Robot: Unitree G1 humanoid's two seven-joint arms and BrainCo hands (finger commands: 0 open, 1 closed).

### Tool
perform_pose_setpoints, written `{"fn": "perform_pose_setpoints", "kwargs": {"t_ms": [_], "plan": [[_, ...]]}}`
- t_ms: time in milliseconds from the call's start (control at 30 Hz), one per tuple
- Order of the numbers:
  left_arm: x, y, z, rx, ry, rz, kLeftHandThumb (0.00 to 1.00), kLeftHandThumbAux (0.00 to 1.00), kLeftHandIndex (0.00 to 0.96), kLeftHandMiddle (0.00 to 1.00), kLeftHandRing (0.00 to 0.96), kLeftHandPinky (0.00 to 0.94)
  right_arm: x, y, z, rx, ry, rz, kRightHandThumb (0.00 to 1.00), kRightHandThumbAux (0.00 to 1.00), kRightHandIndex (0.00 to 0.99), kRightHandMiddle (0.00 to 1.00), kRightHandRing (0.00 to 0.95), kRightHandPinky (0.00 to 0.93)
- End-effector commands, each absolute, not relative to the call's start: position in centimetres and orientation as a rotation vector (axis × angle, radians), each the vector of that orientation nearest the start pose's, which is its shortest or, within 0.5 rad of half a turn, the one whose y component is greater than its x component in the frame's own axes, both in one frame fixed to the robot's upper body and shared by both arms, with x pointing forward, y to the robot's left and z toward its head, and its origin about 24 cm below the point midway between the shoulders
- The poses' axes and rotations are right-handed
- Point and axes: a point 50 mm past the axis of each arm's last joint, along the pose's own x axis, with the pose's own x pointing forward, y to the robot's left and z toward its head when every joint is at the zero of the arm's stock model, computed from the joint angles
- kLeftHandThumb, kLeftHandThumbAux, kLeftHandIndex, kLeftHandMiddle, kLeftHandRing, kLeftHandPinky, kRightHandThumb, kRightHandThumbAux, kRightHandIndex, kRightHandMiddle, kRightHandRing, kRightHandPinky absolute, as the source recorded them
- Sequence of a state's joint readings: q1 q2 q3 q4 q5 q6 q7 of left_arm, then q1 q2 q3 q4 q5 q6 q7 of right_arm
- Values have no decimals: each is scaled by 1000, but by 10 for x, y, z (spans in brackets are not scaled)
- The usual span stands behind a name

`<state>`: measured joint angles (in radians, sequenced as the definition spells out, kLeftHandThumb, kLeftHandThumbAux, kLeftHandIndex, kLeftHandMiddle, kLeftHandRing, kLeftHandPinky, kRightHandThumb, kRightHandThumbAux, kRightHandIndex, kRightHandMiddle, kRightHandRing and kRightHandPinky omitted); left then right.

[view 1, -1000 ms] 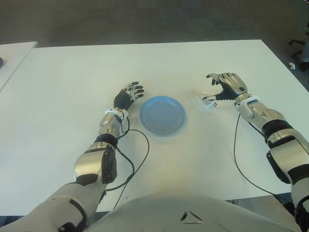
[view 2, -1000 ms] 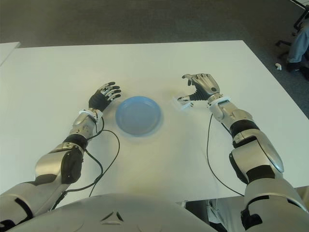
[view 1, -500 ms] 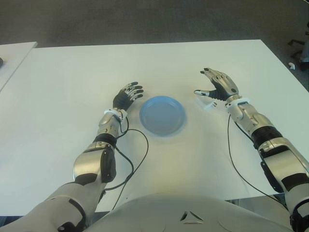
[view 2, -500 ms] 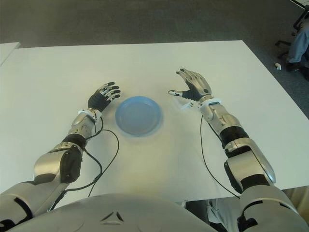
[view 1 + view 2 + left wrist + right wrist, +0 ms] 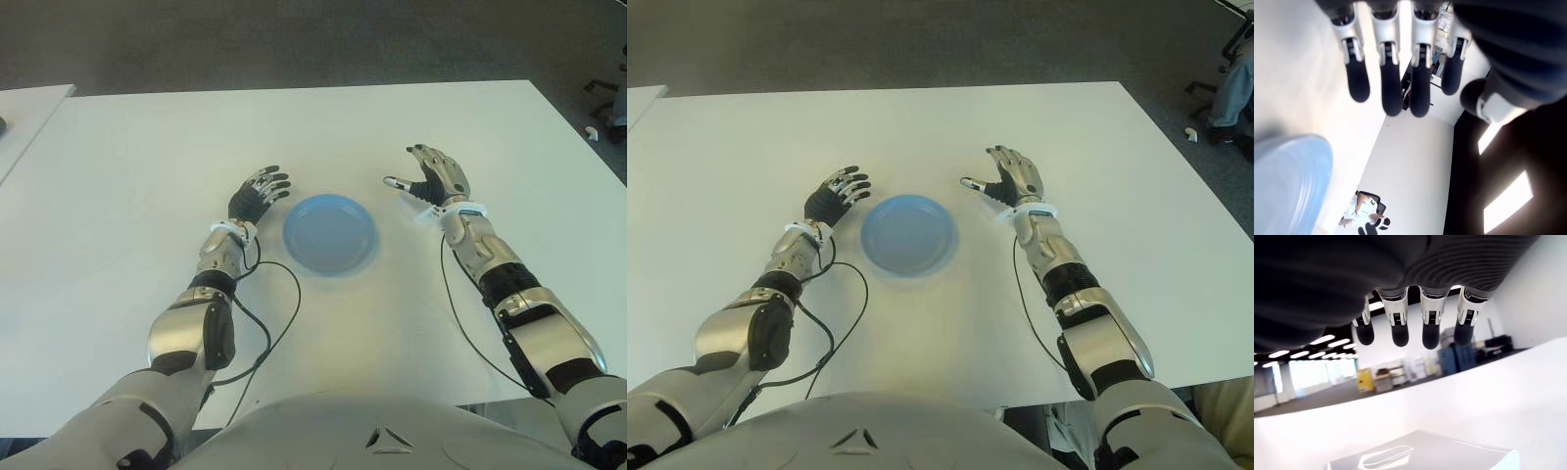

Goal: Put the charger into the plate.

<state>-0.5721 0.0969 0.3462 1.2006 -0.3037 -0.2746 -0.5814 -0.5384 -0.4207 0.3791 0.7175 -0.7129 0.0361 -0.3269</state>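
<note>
On the table point(image 5: 127, 157), just right of the plate, the charger point(image 5: 1422, 455) sits under the right hand point(image 5: 432, 179): small white block, mostly hidden by palm and wrist in the eye views, only a sliver at the wrist visible; the right wrist view shows it lying flat just below the palm. Right hand's fingers point(image 5: 1431, 325) are extended, nothing gripped, no visible contact with the charger. Plate point(image 5: 329, 234) is blue, nothing in it, near the charger but not touching. Left hand point(image 5: 259, 194) shows just left of the plate, fingers loosely spread, holding nothing. Progress, my read: reach is done, grasp not yet made; close, lift, carry over and drop all remain.
</note>
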Motion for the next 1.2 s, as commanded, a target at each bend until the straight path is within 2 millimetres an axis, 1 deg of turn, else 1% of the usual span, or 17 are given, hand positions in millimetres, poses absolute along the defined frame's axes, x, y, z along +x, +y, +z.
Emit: {"fn": "perform_pose_setpoints", "kwargs": {"t_ms": [33, 167, 433, 967, 1200], "plan": [[304, 172, -39, -456, 288, -234, 0, 539, 286, 370, 358, 345, 338, -187, 40, -1338, 29, -72, 344, 116, 0, 0, 0, 0], [304, 171, -39, -463, 286, -230, 0, 544, 283, 371, 359, 351, 339, -181, 42, -1351, 64, -93, 342, 116, 0, 0, 0, 0], [303, 169, -40, -492, 287, -220, 0, 551, 286, 371, 361, 349, 339, -177, 44, -1376, 125, -93, 332, 109, 0, 0, 0, 0], [302, 167, -41, -494, 286, -218, 0, 539, 290, 376, 370, 359, 334, -178, 48, -1405, 198, -95, 346, 102, 0, 0, 0, 0], [302, 168, -41, -489, 277, -218, 0, 546, 288, 375, 368, 354, 331, -180, 46, -1424, 222, -112, 349, 102, 0, 0, 0, 0]]}}
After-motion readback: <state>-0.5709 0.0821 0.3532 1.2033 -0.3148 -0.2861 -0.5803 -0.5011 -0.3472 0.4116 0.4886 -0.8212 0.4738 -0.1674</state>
